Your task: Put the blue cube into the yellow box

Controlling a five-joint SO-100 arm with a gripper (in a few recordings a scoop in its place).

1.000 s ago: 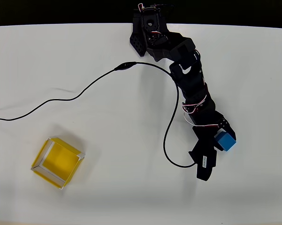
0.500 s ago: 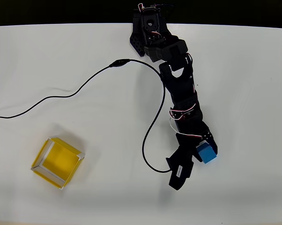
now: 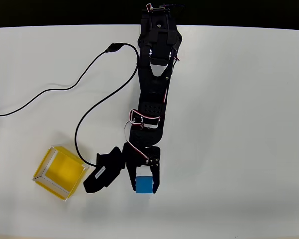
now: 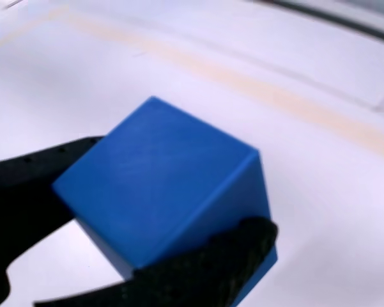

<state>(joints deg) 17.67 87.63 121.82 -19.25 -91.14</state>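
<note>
Overhead view shows the white counter (image 3: 249, 124) running wide and bare to the right of the black arm (image 3: 151, 94), with its far edge meeting a dark strip at the top. A black cable (image 3: 84, 119) loops across the counter on the left, from the arm's base down toward the wrist. The box (image 3: 60, 172) sits near the lower left, tilted diamond-wise, its pale rim just beside a black part of the arm's end at its right corner; whether they touch cannot be told. The cube (image 3: 144, 184) lies right of the box, apart from it, gripped at the arm's tip. Wrist view has the cube (image 4: 163, 214) large and tilted, with the fingers (image 4: 207, 272) clenched on it, one black finger pressing its left side and one its lower right edge.
</note>
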